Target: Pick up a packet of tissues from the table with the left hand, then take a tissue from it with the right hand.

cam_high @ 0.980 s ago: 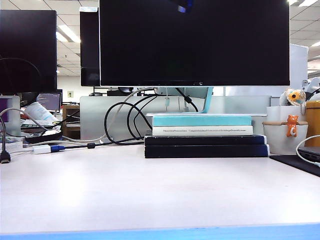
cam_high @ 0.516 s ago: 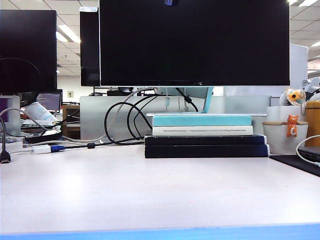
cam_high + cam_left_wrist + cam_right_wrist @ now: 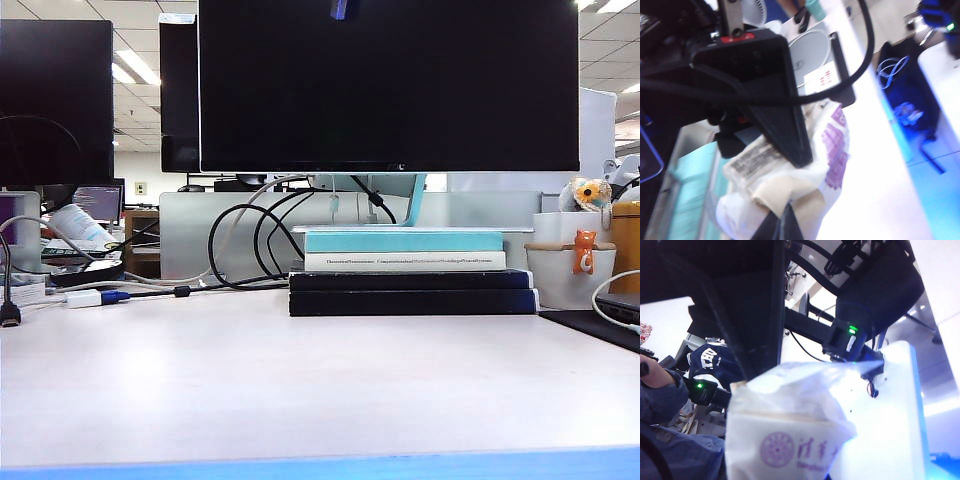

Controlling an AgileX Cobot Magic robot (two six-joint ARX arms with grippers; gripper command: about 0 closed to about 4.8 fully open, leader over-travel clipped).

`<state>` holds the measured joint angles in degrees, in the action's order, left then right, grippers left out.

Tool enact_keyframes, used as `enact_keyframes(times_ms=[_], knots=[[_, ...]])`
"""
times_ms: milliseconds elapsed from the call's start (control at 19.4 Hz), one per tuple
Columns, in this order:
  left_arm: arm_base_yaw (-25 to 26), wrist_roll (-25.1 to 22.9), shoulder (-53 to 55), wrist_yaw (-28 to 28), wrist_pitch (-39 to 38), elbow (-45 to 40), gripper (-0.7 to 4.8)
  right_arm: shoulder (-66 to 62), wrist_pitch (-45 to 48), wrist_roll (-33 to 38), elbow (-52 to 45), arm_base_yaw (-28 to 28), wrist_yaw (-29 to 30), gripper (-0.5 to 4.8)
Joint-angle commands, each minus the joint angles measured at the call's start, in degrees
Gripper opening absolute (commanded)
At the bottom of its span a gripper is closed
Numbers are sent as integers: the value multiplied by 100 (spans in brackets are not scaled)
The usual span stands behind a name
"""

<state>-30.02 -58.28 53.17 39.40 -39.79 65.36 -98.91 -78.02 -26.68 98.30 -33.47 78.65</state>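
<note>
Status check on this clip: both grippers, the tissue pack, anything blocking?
Left gripper shut on the packet of tissues, held off the table. Right gripper at the pack's open end; jaw state and tissue grip unclear. Nothing seen blocking.

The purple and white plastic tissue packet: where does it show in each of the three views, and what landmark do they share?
Exterior view: not in it; neither gripper shows.
Left wrist view: the purple and white plastic tissue packet fills the lower middle, clamped by the shut left gripper.
Right wrist view: the packet fills the lower middle, printed face toward the camera; the right gripper's state is unclear.
Shared landmark: the pale grey-white table.
</note>
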Motion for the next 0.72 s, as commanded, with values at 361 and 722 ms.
enact_keyframes(times_ms=[361,722], knots=[[20,17,-297,-1021,291,278,-6,39,-85,-37,9,-2,-378,114],[24,686,-284,-2721,216,372,-6,39,-76,-496,13,0,-560,116]])
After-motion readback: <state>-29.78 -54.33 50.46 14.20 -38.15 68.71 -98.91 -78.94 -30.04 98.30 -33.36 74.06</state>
